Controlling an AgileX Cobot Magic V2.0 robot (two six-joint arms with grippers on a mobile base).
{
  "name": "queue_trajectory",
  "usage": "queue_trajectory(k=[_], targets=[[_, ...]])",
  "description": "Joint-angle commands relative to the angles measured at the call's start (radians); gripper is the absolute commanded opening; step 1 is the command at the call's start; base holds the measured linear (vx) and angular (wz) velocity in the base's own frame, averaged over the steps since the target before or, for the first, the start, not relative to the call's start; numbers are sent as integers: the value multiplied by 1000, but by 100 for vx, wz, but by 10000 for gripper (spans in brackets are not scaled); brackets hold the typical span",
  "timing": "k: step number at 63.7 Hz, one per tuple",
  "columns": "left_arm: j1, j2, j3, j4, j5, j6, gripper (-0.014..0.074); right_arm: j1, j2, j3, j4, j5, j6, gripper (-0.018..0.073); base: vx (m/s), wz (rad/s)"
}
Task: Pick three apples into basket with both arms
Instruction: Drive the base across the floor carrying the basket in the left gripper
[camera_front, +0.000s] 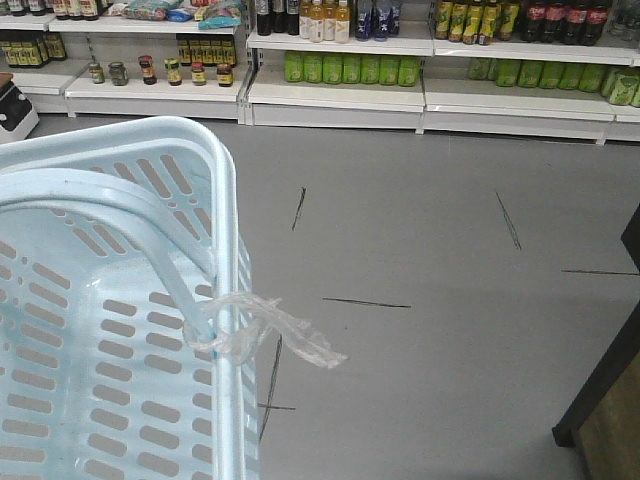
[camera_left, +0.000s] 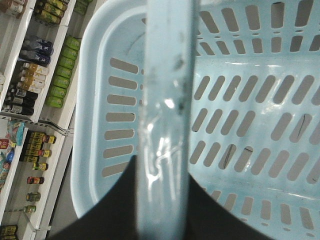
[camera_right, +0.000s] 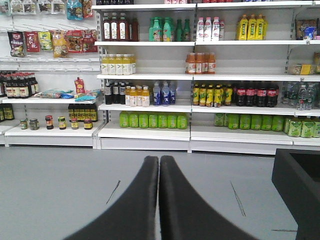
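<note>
In the front-facing view the basket (camera_front: 120, 130) fills the lower left, hanging tilted above the grey floor (camera_front: 430, 250). It is pale blue-white plastic with slotted sides, its hoop handle (camera_front: 120, 205) crossing the opening, and a scrap of clear film (camera_front: 270, 325) is knotted where the handle meets the rim. The part of its inside that shows holds nothing. No apples appear here, only stocked shelves (camera_front: 340, 90) beyond, so the picking looks not yet begun.

In the left wrist view the left gripper (camera_left: 164, 172) has a dark finger on either side of the handle (camera_left: 167, 75) and appears clamped on it, carrying the basket (camera_left: 90, 125). The slotted bottom below is bare.

In the right wrist view the right gripper (camera_right: 159, 160) has its two black fingers pressed together on nothing, facing the drinks shelves (camera_right: 145, 130), with a dark table (camera_right: 300, 185) at the right edge. All three apples seem left to fetch.
</note>
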Motion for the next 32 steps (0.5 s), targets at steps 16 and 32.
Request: queue_trajectory(k=[16, 32], targets=[[-7, -8, -32, 4, -84, -14, -6, -1, -10, 13, -3, -74, -9, -9, 15, -6], [-7, -8, -32, 4, -84, -14, -6, -1, -10, 13, -3, -74, -9, -9, 14, -4]])
